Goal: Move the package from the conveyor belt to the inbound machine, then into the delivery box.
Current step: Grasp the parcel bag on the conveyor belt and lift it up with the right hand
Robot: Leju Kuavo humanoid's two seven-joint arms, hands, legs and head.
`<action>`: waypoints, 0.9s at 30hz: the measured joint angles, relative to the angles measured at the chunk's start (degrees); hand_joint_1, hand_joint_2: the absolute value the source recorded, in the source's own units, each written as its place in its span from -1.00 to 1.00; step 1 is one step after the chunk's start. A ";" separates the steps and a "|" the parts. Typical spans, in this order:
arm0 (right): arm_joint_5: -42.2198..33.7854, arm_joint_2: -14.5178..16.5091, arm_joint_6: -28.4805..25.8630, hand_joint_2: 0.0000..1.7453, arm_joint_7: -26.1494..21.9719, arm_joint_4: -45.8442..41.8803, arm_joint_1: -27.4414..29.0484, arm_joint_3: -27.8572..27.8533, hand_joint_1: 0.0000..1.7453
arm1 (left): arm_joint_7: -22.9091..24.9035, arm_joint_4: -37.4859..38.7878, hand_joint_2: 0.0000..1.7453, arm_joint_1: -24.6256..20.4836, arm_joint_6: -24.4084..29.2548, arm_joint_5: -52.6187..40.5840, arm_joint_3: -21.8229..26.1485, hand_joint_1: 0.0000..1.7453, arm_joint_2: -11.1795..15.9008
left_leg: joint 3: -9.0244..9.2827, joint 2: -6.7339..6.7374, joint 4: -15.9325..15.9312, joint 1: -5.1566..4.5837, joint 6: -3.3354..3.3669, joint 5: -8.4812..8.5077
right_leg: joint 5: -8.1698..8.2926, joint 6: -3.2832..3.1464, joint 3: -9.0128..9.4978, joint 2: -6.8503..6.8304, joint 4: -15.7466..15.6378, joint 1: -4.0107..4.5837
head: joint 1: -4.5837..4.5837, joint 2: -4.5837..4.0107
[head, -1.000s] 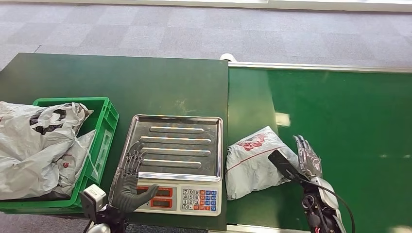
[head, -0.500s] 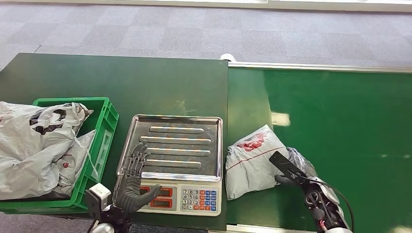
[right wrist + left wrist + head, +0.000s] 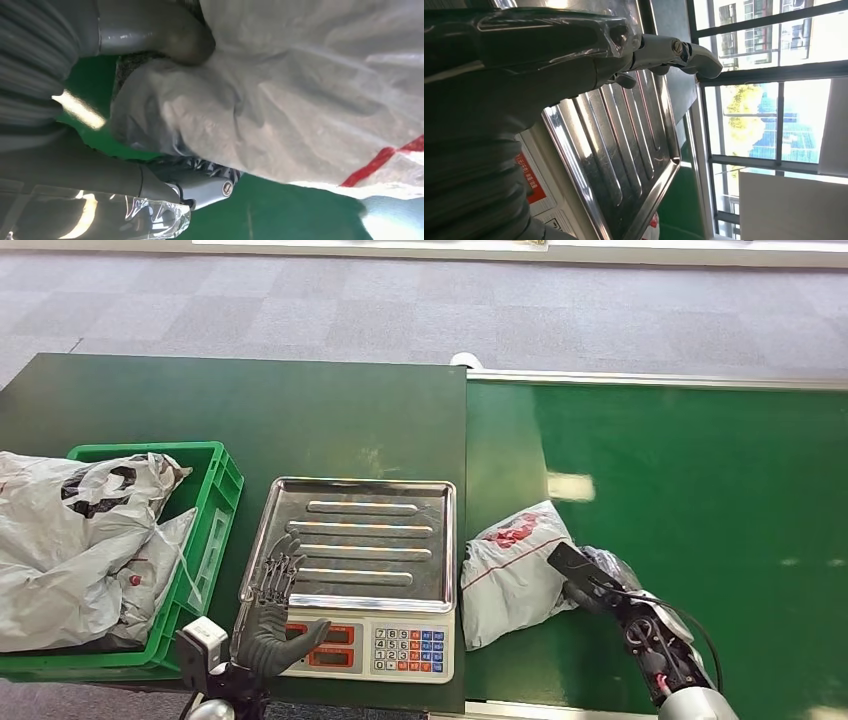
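A: What does the package (image 3: 512,573) look like?
B: A soft, crumpled grey-white plastic mailer with a red print near its far end and a thin red line across it. It lies on the green conveyor belt (image 3: 690,500), its near-right corner bunched inside the right hand (image 3: 598,580).
A: So that hand has it?
B: Yes, the thumb presses on top and the dark fingers (image 3: 200,172) curl underneath, clamped on the plastic.
A: And beside it?
B: Just left of the package stands the scale (image 3: 355,575), its steel tray bare. The left hand (image 3: 268,615) hovers at the scale's near-left corner, fingers spread, holding nothing. Left of that hand sits a green crate (image 3: 205,530) stuffed with grey bags (image 3: 70,540).
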 joint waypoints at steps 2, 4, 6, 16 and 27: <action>-0.31 0.26 0.39 1.00 -0.07 0.05 -0.44 0.34 0.98 | 0.00 0.01 1.00 -0.11 0.07 0.01 0.01 -1.00 0.01 | 0.00 0.00 0.00 0.01 0.00 0.00 | 0.00 0.00 0.00 0.01 0.00 0.01 | -0.01 0.00; -0.63 0.46 0.44 1.00 -0.42 0.16 -0.79 0.69 1.00 | 0.01 0.01 1.00 -0.23 0.08 0.01 0.03 -1.00 -0.01 | -0.01 -0.02 0.00 0.01 0.00 0.00 | 0.00 0.00 -0.01 0.00 0.00 0.01 | -0.01 0.00; -1.30 0.69 -0.07 1.00 -1.36 0.30 -0.86 1.06 1.00 | 0.04 0.00 1.00 -0.28 0.08 0.00 0.07 -1.00 -0.02 | -0.06 -0.03 0.00 0.01 0.00 0.00 | 0.00 0.00 -0.03 0.00 0.00 0.01 | -0.01 0.00; -3.53 1.58 -2.85 1.00 -4.79 0.43 -0.23 1.88 1.00 | 0.06 0.00 1.00 -0.26 0.05 -0.37 0.28 -1.00 -0.08 | -0.21 -0.03 0.00 0.00 0.00 -0.01 | -0.01 0.00 -0.16 0.00 0.00 0.00 | -0.01 0.00; -12.99 3.29 -9.95 1.00 -16.35 -11.21 4.08 0.26 1.00 | -1.25 -0.26 1.00 0.52 -1.12 -1.43 1.38 -1.00 -0.42 | -0.34 -0.06 -0.01 0.00 0.00 -0.01 | -0.01 0.00 -0.28 -0.01 0.01 0.00 | -0.01 0.00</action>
